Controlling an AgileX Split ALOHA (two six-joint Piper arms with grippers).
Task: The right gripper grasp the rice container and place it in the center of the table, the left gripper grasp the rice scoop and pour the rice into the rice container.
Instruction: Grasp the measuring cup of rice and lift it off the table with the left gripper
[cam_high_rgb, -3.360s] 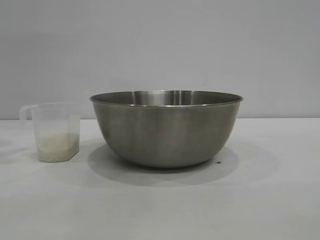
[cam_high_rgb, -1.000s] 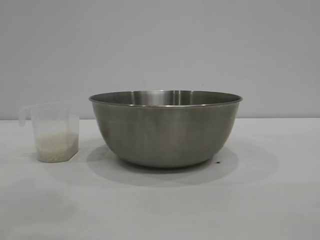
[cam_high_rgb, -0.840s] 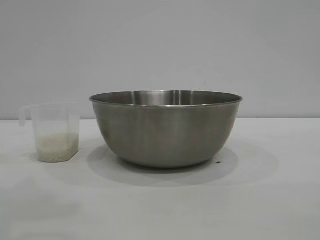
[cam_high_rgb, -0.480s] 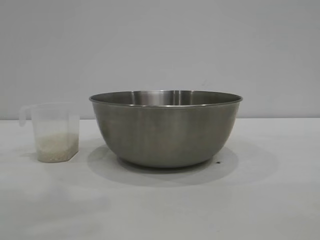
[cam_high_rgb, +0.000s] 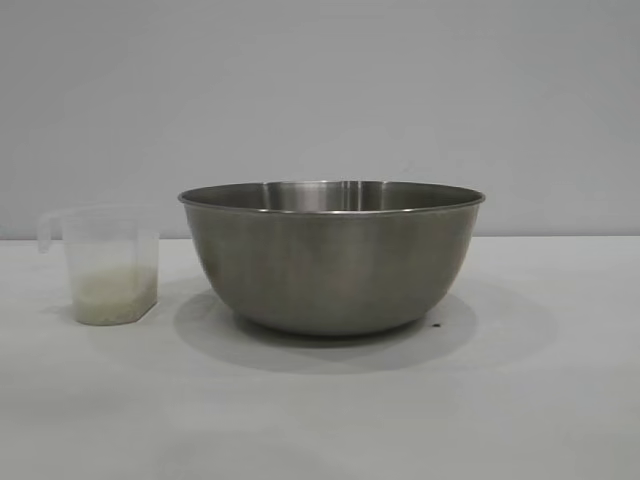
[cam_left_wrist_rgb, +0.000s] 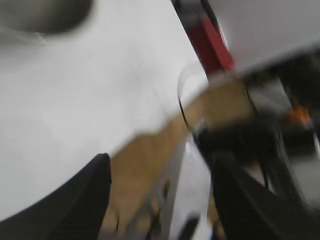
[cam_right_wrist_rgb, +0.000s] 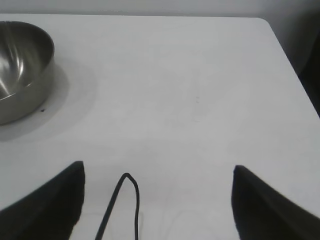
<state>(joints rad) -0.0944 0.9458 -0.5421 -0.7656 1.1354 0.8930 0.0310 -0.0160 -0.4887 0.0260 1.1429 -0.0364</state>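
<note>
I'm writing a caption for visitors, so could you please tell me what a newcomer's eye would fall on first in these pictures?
The big steel bowl dominates, standing at the middle of the white table. To its left, apart from it, a small clear scoop stands upright with rice in its bottom. Neither gripper holds anything: the right gripper hangs with open jaws over bare table beside the bowl.
</note>
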